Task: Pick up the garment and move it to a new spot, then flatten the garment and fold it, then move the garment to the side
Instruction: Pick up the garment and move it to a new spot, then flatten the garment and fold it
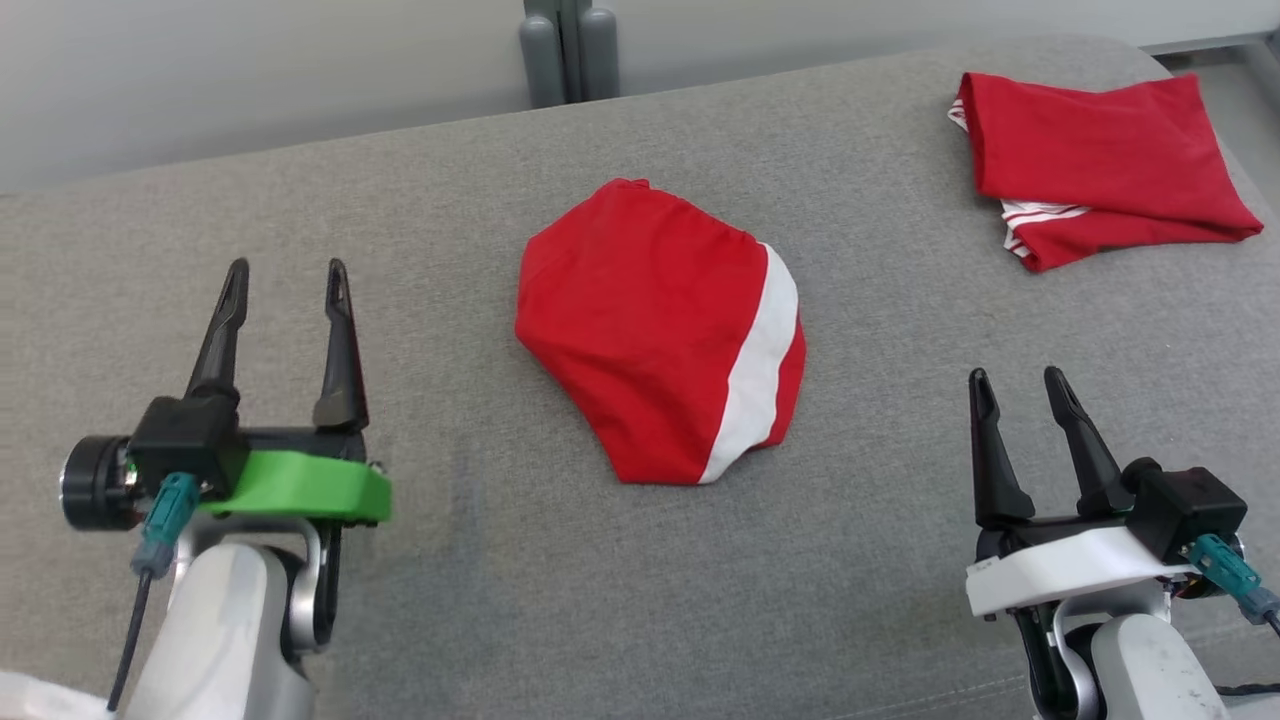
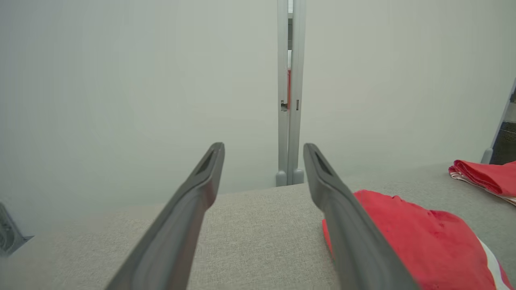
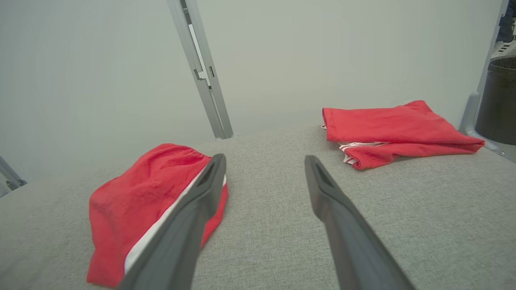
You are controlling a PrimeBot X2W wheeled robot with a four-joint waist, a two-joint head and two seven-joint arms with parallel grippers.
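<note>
The red garment [image 1: 655,330] with its white stripe lies loosely bunched in the middle of the grey surface [image 1: 500,600], touching neither of my claws. My left gripper [image 1: 287,272] hovers left of it and my right gripper [image 1: 1015,378] right of it, both spread wide and empty, fingers pointing forward; a second red cloth [image 1: 1100,170] lies at the far right

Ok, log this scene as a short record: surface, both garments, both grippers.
surface: grey fabric surface
centre: red garment with white stripe, loosely bunched, untouched
far right: second red garment, folded, white-striped edges showing
left gripper: open, empty, apart from the centre garment
right gripper: open, empty, on its other side
</note>
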